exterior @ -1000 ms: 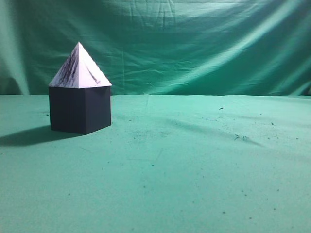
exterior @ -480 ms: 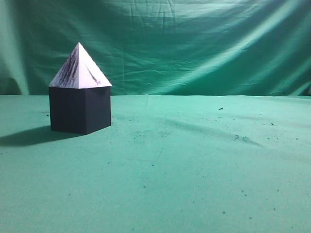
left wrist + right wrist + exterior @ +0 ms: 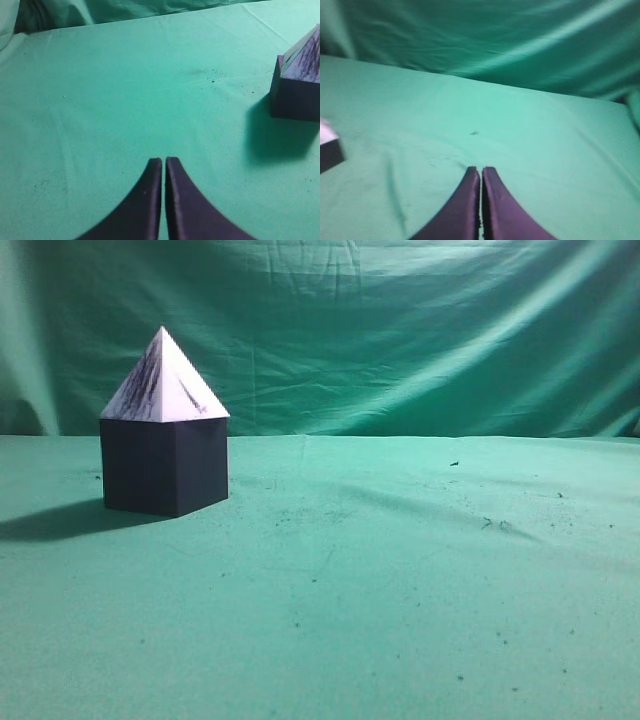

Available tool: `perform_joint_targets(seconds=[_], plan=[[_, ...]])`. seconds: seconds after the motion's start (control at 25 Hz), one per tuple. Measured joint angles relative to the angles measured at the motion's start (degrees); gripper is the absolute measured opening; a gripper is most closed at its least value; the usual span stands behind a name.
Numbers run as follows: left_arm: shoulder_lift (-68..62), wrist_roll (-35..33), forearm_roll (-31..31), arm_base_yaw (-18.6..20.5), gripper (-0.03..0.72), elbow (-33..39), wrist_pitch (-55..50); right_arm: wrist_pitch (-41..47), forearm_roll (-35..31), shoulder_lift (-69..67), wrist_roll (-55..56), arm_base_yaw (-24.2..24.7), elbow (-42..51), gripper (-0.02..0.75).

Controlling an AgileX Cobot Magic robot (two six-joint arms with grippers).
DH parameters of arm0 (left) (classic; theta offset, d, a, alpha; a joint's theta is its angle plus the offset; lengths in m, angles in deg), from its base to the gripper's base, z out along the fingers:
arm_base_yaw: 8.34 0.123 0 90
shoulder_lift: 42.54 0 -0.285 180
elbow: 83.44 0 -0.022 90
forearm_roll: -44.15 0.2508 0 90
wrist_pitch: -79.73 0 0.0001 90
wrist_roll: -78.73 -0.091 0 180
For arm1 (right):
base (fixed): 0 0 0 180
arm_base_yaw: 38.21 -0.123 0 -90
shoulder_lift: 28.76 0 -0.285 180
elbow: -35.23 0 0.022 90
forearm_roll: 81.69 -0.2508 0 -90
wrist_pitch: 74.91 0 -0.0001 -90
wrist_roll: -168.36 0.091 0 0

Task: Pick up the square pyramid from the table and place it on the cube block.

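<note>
The table point(image 3: 400, 580), draped in green cloth with dark specks, fills the scene below a hanging green backdrop point(image 3: 400, 330). At its left stands the cube block point(image 3: 165, 465), dark and sharp-edged, with a shadow to its left. The square pyramid point(image 3: 162, 380) sits upright on the cube's top, bases matching. The left gripper point(image 3: 164, 162) hovers above bare cloth, its 2 fingers pressed together on nothing; the right gripper point(image 3: 481, 172) is likewise closed and empty.
</note>
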Motion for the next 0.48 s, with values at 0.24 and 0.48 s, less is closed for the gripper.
perform_joint_targets(seconds=[0.24,0.48], plan=[[0.0,0.0,0.0,0.0,0.000,0.0,0.0,-4.3,-0.5,7.8,0.0,11.3,9.5,0.000],[0.0,0.0,0.0,0.0,0.000,0.0,0.0,-5.8,-0.5,9.0,0.0,12.5,18.0,0.000]])
